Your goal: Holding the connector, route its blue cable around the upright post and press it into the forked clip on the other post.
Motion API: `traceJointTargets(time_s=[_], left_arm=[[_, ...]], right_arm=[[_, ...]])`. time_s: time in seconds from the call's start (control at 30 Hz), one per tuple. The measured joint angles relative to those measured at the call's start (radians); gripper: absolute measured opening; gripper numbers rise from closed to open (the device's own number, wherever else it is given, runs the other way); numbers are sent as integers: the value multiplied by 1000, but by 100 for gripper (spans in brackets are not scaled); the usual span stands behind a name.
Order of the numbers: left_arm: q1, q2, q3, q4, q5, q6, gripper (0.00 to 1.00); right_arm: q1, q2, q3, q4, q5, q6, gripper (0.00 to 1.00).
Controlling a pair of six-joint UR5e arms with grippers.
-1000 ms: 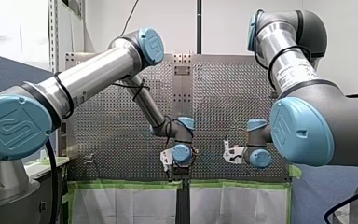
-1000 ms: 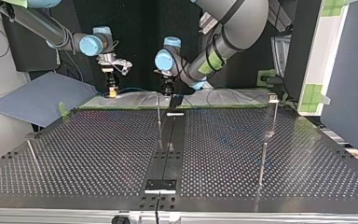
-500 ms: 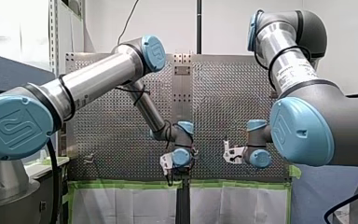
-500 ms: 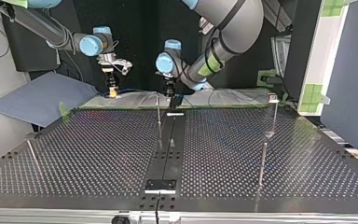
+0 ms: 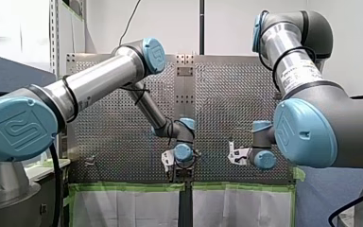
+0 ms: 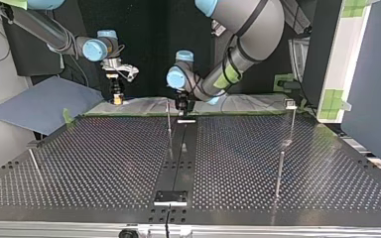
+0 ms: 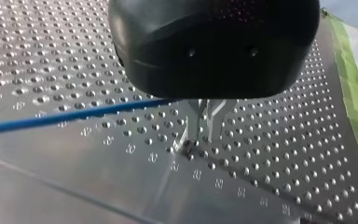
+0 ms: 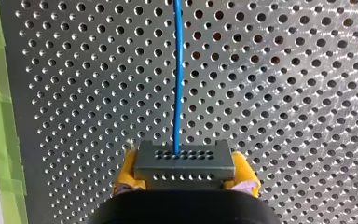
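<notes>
blue cable (image 8: 178,70), grey connector (image 8: 185,162), silver perforated table (image 8: 298,70)

This is a robotics lab. Two industrial arms, my left (image 5: 99,80) and my right (image 5: 307,127), have blue joint caps and reach over a perforated metal desk (image 6: 104,158) edged with green tape (image 5: 123,187). Thin upright posts (image 6: 169,124) stand on it, with a plain white wall (image 5: 170,19) behind.

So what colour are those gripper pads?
Yellow pads, gripping the grey connector; best in right wrist view.
</notes>
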Motion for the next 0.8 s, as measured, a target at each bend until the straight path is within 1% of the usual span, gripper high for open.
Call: traceJointTargets(time_s=[0.17,0.23,0.3,0.33,0.37,0.43,0.47,0.5,0.6,0.73,0.8], left_arm=[[12,0,-1,-7,2,10,15],[16,0,-1,-7,2,16,26],[18,0,-1,-8,1,22,26],[18,0,-1,-8,1,27,55],[19,0,-1,-8,0,32,55],[19,0,-1,-13,-1,46,84],[19,0,-1,-18,-1,54,84],[19,0,-1,-24,-2,62,100],[18,1,-1,-45,-11,90,100],[11,3,-1,-76,-33,129,100],[6,3,-1,-84,-36,145,100]], right_arm=[[-4,0,-3,3,4,0,0],[-4,0,-3,4,4,0,0],[-4,0,-3,4,4,-1,0],[-4,0,-3,5,4,-1,0],[-4,1,-3,5,4,-1,0],[-4,1,-3,5,4,-1,0],[-4,1,-4,6,4,-1,0],[-4,1,-3,6,3,-1,0],[-4,1,-3,9,2,-1,0],[-3,1,-4,10,0,0,0],[-3,2,-3,10,-1,0,0]])
